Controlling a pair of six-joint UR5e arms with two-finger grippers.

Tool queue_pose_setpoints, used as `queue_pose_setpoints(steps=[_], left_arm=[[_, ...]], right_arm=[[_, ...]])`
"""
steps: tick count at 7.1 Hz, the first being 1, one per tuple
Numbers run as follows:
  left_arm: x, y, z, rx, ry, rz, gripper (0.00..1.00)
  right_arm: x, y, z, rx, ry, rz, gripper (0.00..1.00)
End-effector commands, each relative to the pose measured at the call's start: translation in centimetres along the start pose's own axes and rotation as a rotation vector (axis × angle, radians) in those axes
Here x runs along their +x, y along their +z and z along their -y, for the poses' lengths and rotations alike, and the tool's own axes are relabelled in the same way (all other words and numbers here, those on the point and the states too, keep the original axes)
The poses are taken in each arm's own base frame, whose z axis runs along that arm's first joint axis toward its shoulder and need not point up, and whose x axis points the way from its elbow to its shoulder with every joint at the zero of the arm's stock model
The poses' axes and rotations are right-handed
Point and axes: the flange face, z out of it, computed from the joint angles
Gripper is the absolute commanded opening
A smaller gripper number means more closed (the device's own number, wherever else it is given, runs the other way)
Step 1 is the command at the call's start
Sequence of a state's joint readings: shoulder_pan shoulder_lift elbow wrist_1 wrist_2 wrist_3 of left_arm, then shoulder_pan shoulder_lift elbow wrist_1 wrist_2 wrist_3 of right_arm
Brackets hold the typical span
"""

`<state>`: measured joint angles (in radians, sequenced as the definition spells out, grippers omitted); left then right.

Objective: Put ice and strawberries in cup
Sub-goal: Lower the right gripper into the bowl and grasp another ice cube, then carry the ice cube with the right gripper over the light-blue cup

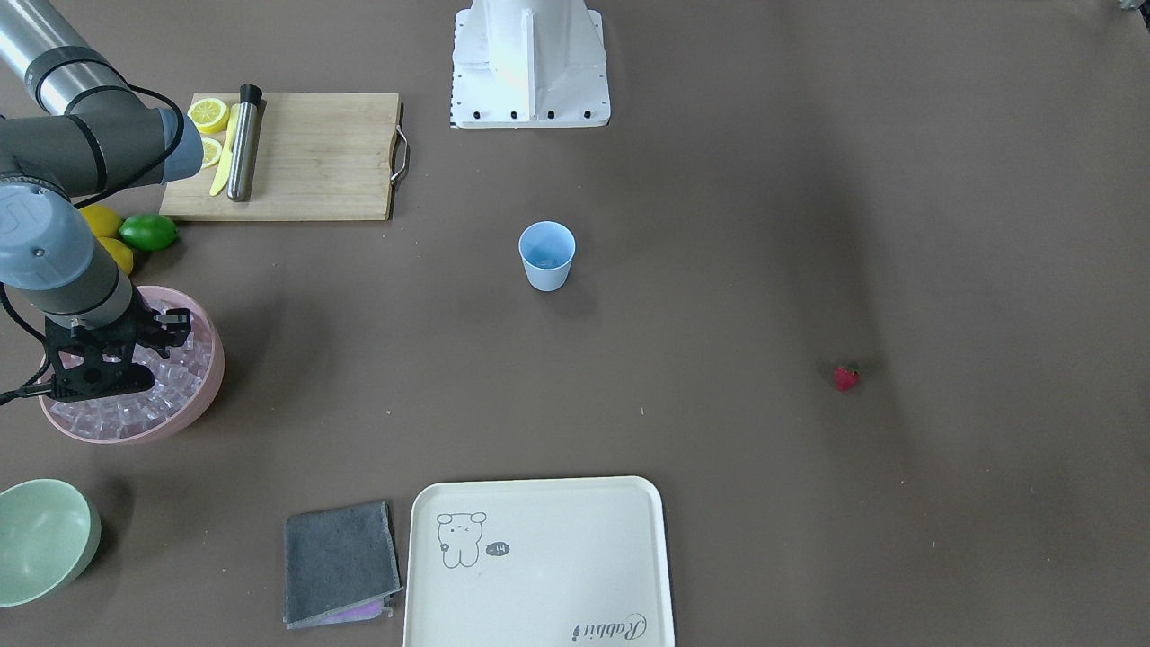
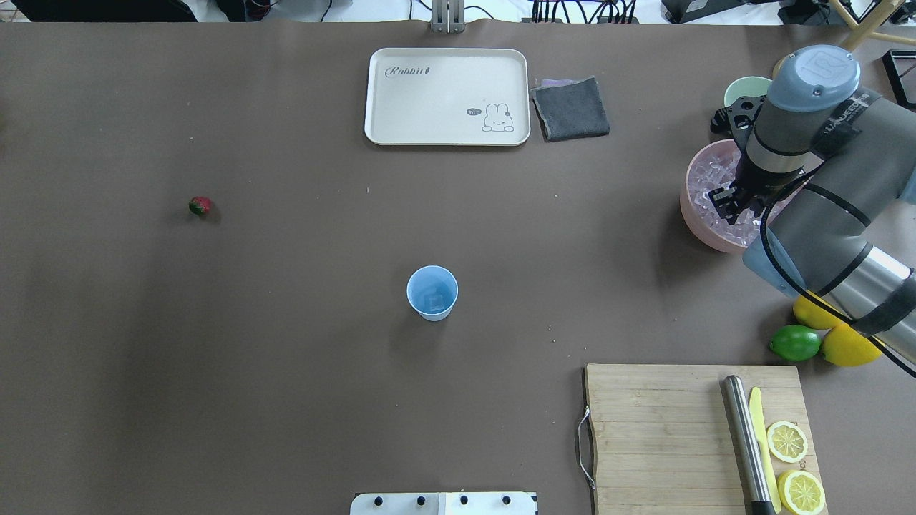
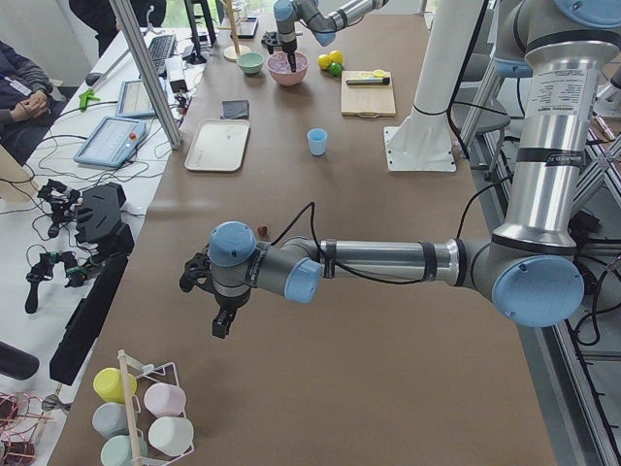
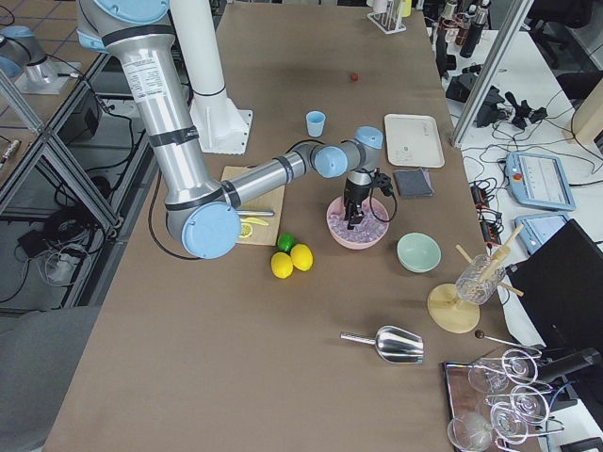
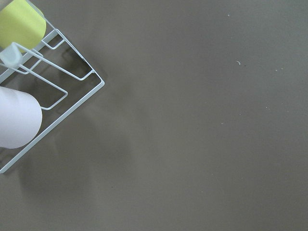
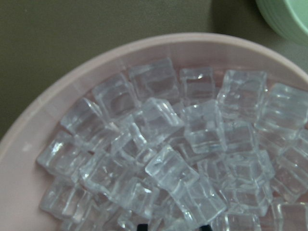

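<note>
Heaped in one round, smooth pink bowl (image 6: 29, 168): glassy clear ice cubes (image 6: 159, 144) — too many to count — under the right tool (image 2: 733, 205), tips spread. On the brown bench (image 2: 286, 372), one tapered light blue plastic cup (image 2: 432, 292), upright; well apart, one small red strawberry (image 2: 200, 206). Grip of the left tool (image 3: 221, 316): empty.

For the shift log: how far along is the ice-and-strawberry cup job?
Done: the cup seems to hold one ice cube already. In hand: the right gripper hangs, jaws apart, over the ice in the pink bowl. Left: more ice, and the strawberry, lying on the table.
</note>
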<state>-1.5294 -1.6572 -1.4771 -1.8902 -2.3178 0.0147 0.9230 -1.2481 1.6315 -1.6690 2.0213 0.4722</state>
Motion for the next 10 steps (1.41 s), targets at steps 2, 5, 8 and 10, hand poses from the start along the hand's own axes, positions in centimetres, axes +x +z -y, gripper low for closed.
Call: queue_pose_setpoints(steps=[2, 5, 8, 10], left_arm=[[0.1, -0.1, 0.1, 0.004, 0.003, 0.0, 0.98], [0.1, -0.1, 0.0, 0.002, 0.002, -0.002, 0.98], [0.0, 0.1, -0.1, -0.002, -0.001, -0.003, 0.98], [-0.2, 0.2, -0.2, -0.005, -0.002, -0.003, 0.98]], right_arm=[[2.1, -2.8, 0.7, 0.031, 0.012, 0.022, 0.0], [2.4, -19.7, -0.4, 0.067, 0.022, 0.253, 0.0], [-18.2, -18.1, -3.3, 0.1, 0.271, 0.522, 0.0], [-36.3, -19.0, -6.1, 0.184, 0.368, 0.587, 0.0]])
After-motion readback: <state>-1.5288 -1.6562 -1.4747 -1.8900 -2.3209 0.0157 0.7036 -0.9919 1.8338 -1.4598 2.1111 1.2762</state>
